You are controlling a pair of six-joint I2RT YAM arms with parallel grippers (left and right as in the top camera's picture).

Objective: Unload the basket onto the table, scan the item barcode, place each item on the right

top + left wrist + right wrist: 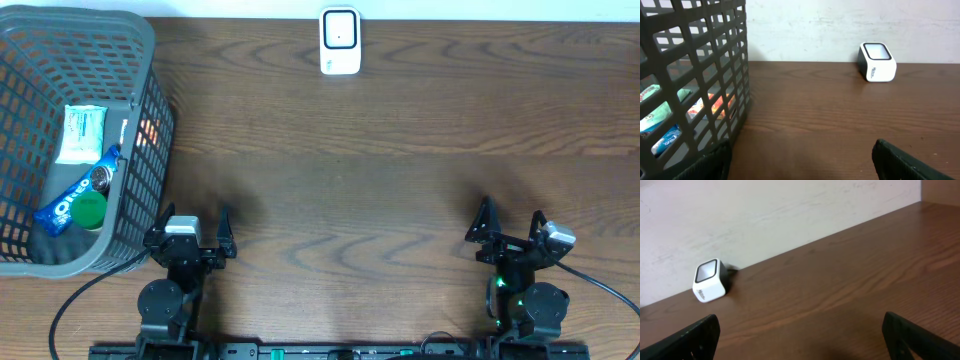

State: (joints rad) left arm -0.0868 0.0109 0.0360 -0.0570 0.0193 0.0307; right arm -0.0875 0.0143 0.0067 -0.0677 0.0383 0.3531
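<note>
We see left fingers [226, 228] spread wide, empty, just right of basket [150, 170]. Right fingers [486, 218] wide too, empty, far right of basket. Cookie pack [75, 200] inside basket. Scanner [340, 42] on bench [400, 180], well right of basket.

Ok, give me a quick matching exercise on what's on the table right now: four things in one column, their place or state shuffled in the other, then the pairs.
Things:
1. barcode scanner
2. basket
3. Oreo pack
4. right fingers

Places or states:
A. spread open, holding nothing, at the near edge
B. by the far edge, near the middle
C. at the table's left end
D. lying inside the basket

Pairs: 1-B, 2-C, 3-D, 4-A
</note>
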